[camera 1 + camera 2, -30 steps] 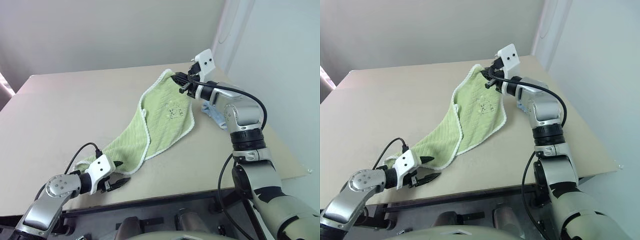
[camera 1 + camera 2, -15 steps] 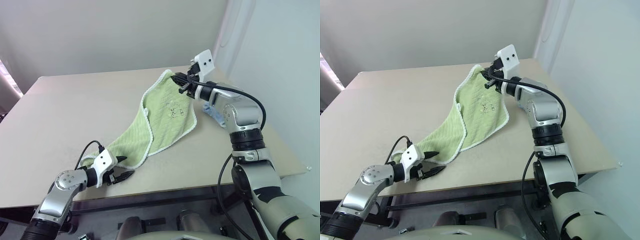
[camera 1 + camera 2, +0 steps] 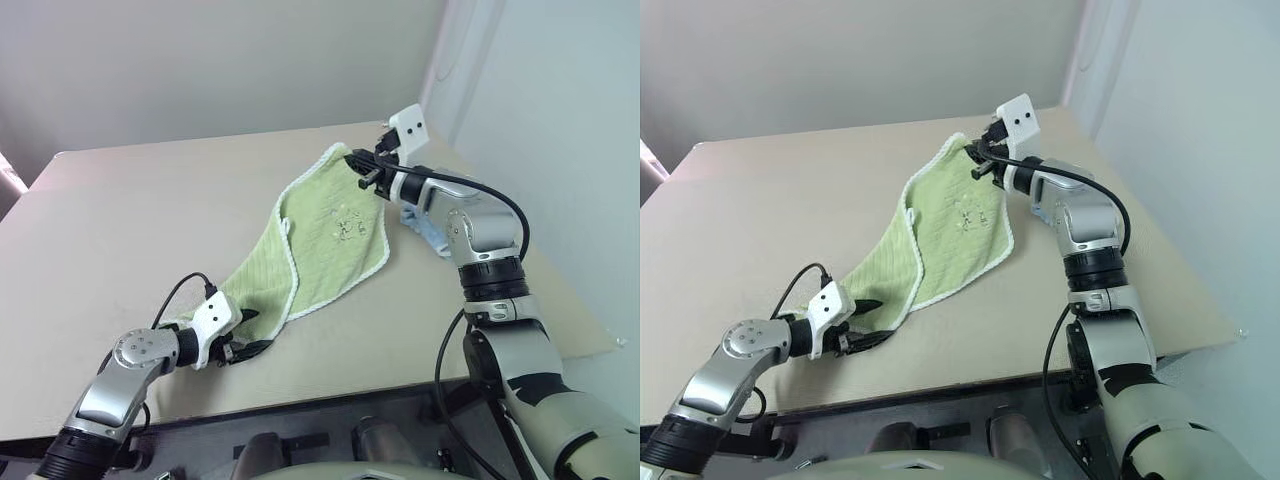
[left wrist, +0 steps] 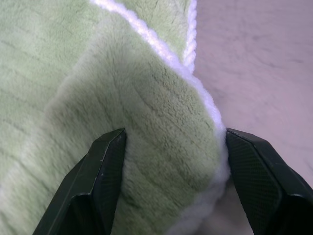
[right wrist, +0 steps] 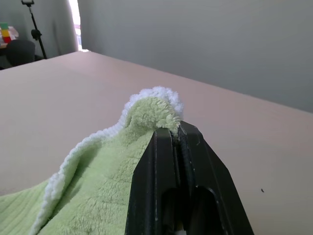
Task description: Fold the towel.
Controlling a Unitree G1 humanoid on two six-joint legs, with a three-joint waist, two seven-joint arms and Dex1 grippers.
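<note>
At about 7 o'clock on the beige desk (image 3: 120, 220), the left pincer (image 3: 243, 334) has its two black fingers (image 4: 100, 186) spread wide on either side of the near corner of the light green towel (image 3: 320, 240); in the left wrist view the bunched, white-trimmed corner fills the gap between them, its plush pressing against both fingers. The towel runs diagonally across the desk from there toward 1 o'clock, partly doubled over itself, a small grey motif (image 3: 347, 224) showing on its upper part. At 1 o'clock the right pincer (image 3: 352, 160) is clamped tight on the towel's far corner, lifting it off the desk. A light blue cloth (image 3: 428, 232) lies just beyond, under the right forearm.
</note>
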